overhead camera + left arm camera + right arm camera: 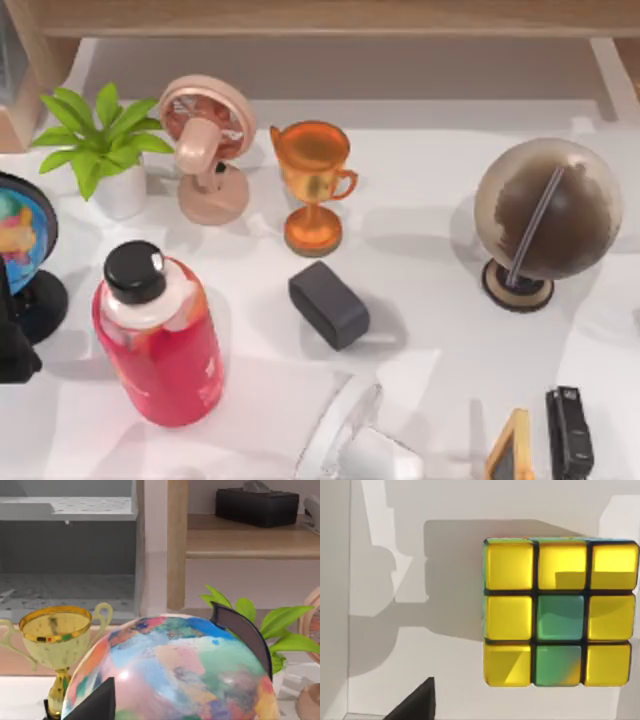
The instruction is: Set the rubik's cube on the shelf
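The rubik's cube (560, 612) lies on the white tabletop in the right wrist view, its top face yellow with two green tiles between dark lines. My right gripper hovers above it, apart from it; one dark fingertip (417, 702) shows beside the cube with nothing held. The shelf (320, 16) is a long light-brown board along the table's far edge, with a wooden upright (40, 55) at its left. In the left wrist view the shelf (250, 542) stands beyond a coloured globe. My left arm (14, 345) is parked at the table's left edge, one fingertip (97, 702) showing, open.
An orange trophy (313, 185), pink fan (207, 145), potted plant (100, 150), dark grey block (328, 304), brown globe (545, 215), red bottle (160, 335) and coloured globe (22, 235) stand on the table. A black stapler (568, 432) lies front right. A black box (257, 506) sits on the shelf.
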`<action>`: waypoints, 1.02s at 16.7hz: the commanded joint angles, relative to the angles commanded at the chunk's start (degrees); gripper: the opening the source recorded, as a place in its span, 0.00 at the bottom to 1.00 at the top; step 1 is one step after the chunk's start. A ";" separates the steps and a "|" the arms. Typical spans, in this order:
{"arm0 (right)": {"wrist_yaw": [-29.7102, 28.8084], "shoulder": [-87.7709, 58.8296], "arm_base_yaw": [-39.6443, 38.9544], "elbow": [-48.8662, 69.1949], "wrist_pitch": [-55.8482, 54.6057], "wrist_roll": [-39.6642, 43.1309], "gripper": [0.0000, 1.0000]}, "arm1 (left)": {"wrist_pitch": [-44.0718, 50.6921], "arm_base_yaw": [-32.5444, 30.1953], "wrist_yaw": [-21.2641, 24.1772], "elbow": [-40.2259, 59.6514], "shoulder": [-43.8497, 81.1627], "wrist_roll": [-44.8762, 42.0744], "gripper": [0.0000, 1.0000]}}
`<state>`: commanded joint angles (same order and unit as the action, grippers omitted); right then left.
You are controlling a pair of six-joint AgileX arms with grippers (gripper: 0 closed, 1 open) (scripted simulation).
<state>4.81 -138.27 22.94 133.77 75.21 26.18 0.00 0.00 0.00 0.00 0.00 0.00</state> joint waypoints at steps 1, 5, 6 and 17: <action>0.00 0.00 0.00 0.00 0.00 0.00 1.00 | 0.00 0.00 0.00 0.00 0.00 0.00 1.00; 0.05 -0.06 0.20 -0.28 -0.32 0.08 1.00 | 0.00 0.00 0.00 0.00 0.00 0.00 1.00; -0.01 -0.55 -0.01 -0.73 -1.12 -0.01 1.00 | 0.00 0.00 0.00 0.00 0.00 0.00 1.00; -0.26 -4.97 -1.05 -4.19 -9.25 -1.08 0.85 | 0.00 0.00 0.00 0.00 0.00 0.00 1.00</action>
<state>4.55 -143.24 21.89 129.58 65.96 25.10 0.00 0.00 0.00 0.00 0.00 0.00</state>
